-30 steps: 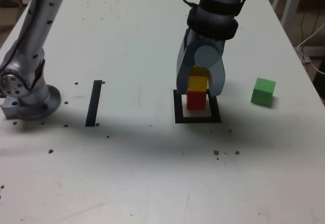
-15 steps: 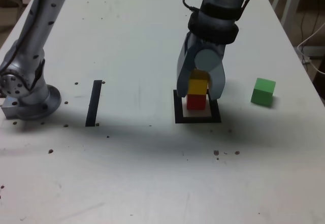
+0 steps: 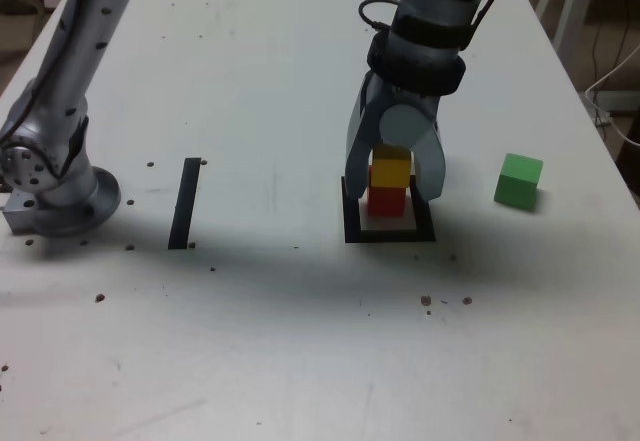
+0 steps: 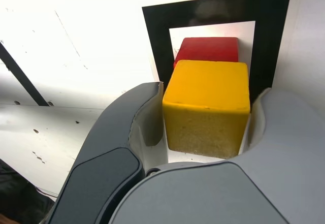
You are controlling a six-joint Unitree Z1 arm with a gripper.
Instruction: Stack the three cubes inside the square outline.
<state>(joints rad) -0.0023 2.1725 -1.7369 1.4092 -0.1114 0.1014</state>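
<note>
Pale, speckled tabletop [image 3: 250, 341] spreads around the black square outline [image 3: 390, 236] in the exterior view, where the red cube [image 3: 386, 203] sits inside the outline as the likely base of the stack. Above it, the yellow cube [image 3: 391, 168] stands between the fingers of the gripper [image 3: 394, 193]. To the outline's right in that view, well apart, the green cube [image 3: 518, 181] lies on the table, presumably waiting its turn as the top block.

Seen from the wrist view, the gripper's fingers are parted a little wider than the yellow cube, with slim gaps at its sides; it appears free of any grip, likely so the block can rest on the red one. The yellow cube looks offset from the red, possibly leaving an uneven seat for the third inside the outline.
</note>
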